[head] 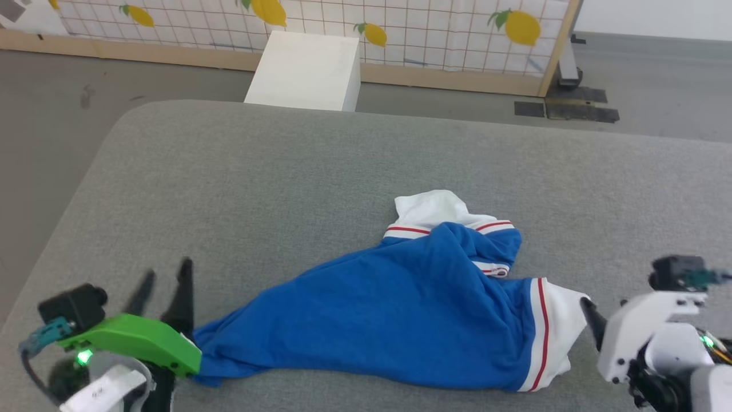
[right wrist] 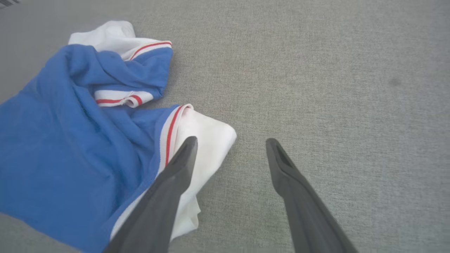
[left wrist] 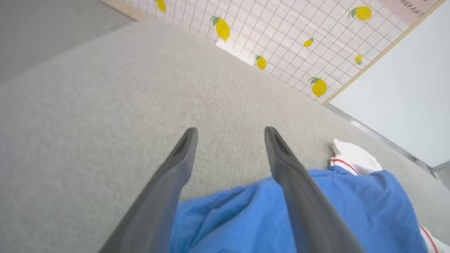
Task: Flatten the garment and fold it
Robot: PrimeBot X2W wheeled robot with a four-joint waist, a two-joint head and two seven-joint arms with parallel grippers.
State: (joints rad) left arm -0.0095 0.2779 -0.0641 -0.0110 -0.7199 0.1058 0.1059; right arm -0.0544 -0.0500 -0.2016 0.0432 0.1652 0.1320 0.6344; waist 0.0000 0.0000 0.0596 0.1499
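The garment (head: pixel 400 309), a royal-blue T-shirt with white sleeves and red-and-white trim, lies crumpled on the grey padded surface (head: pixel 286 171); any chest lettering is hidden. My left gripper (head: pixel 166 280) is open at the shirt's left end, its fingers (left wrist: pixel 182 154) spread above the grey surface with blue cloth (left wrist: pixel 239 218) beneath their bases. My right gripper (right wrist: pixel 230 144) is open beside the white sleeve (right wrist: pixel 207 140); its left finger overlaps the sleeve's edge and nothing sits between the fingers. In the head view one dark fingertip (head: pixel 592 320) of the right gripper shows next to the sleeve (head: pixel 563 332).
A white box (head: pixel 306 71) stands on the floor beyond the surface's far edge. Behind it is a lemon-print grid panel (head: pixel 400 28) with a wooden frame. The surface's left edge (head: pixel 74 200) drops to grey floor.
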